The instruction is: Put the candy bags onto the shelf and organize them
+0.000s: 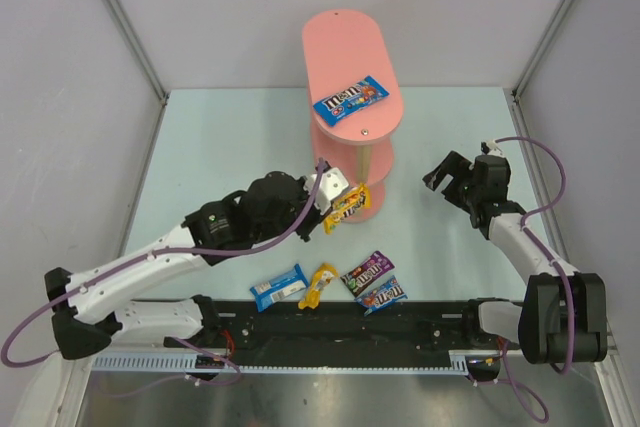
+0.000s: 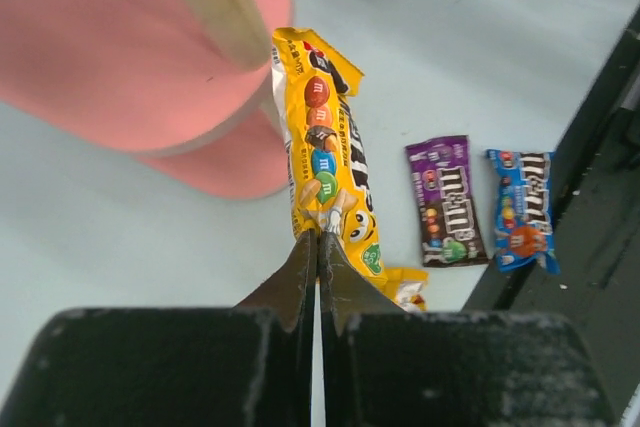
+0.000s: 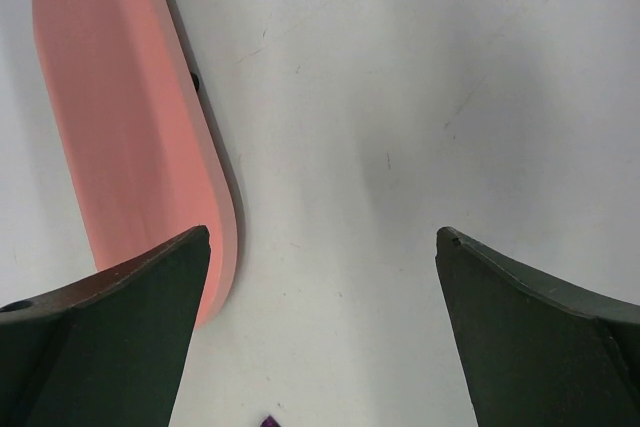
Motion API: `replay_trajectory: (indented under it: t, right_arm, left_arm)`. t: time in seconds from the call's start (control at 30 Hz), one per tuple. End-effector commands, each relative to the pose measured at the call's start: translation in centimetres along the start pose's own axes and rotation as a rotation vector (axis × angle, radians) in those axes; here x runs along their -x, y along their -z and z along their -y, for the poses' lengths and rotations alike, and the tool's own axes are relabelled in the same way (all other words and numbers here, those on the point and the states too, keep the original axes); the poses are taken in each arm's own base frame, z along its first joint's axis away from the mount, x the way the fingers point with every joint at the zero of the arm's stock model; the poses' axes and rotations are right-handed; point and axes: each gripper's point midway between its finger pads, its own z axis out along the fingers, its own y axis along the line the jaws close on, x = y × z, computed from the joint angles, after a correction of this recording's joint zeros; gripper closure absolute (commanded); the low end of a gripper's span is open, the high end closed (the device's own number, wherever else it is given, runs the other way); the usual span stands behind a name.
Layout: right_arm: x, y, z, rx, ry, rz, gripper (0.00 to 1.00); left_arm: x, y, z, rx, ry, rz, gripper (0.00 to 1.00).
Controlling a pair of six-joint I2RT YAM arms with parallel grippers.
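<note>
Top view: the shelf (image 1: 352, 77) stands mid-worktop (image 1: 220, 147), with one blue bag (image 1: 350, 99) on its top board. Left jaws hold a yellow bag (image 1: 348, 203) beside the lower tiers. Four more bags (image 1: 367, 272) lie near the arm bases.
Left wrist: jaws clamped on the yellow bag's end.
Right wrist: jaws wide apart, gripping nothing, above the worktop beside the shelf.
</note>
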Motion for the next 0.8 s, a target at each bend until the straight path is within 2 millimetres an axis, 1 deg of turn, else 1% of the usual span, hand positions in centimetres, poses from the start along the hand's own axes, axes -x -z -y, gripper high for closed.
replay_trajectory:
  t: [0.0,0.07,0.1,0.17,0.2,0.27,0.3,0.37,0.4,0.43,0.47,0.5,0.67,0.7,0.77]
  right_arm:
    - [-0.1,-0.4,-0.3,0.021,-0.014,-0.005,0.01]
    - [-0.2,-0.4,-0.3,0.022,-0.012,-0.009,0.01]
    - [-0.2,-0.4,-0.2,0.018,-0.013,-0.010,0.01]
    - [-0.1,-0.3,-0.3,0.020,-0.011,-0.002,0.01]
    - [0.0,-0.2,-0.4,0.021,-0.008,0.000,0.01]
    - [0.0,-0.2,-0.3,0.018,-0.009,0.003,0.01]
    - [0.0,-0.2,-0.3,0.017,-0.007,0.002,0.01]
    - [0.0,-0.3,-0.2,0.015,-0.009,-0.001,0.01]
    - [0.0,-0.3,-0.2,0.014,-0.010,0.000,0.01]
    - [-0.1,-0.4,-0.1,0.012,-0.011,-0.004,0.01]
    - [-0.1,-0.4,-0.2,0.013,-0.010,-0.003,0.01]
    - [0.0,-0.3,-0.2,0.014,-0.010,0.000,0.01]
    - [0.0,-0.4,0.0,0.009,-0.009,0.000,0.01]
    - [-0.1,-0.5,0.0,0.006,-0.010,-0.001,0.01]
    - [-0.1,-0.6,0.1,0.006,-0.010,-0.004,0.01]
  left_arm:
    - [1.4,1.9,-3.5,0.079,0.014,0.094,1.00]
    - [1.7,2.1,-4.1,0.077,0.009,0.113,1.00]
    - [1.9,2.4,-4.8,0.090,0.015,0.125,1.00]
    - [2.2,2.6,-5.2,0.083,0.009,0.139,1.00]
    - [2.3,2.8,-5.9,0.097,0.014,0.149,1.00]
    - [2.7,2.8,-5.9,0.071,0.009,0.166,1.00]
    - [2.8,2.8,-6.6,0.079,0.016,0.175,1.00]
    - [2.9,2.4,-6.6,0.050,0.015,0.184,1.00]
    - [3.0,2.2,-7.3,0.060,0.021,0.191,1.00]
    - [3.1,2.1,-7.6,0.054,0.023,0.198,1.00]
    - [3.1,1.7,-7.3,0.016,0.028,0.203,1.00]
    - [3.2,1.7,-8.2,0.028,0.041,0.215,1.00]
    - [3.9,1.2,-10.3,-0.008,0.083,0.272,1.00]
    - [4.2,0.9,-11.0,-0.023,0.092,0.279,1.00]
    - [4.4,0.5,-11.7,-0.033,0.100,0.278,1.00]
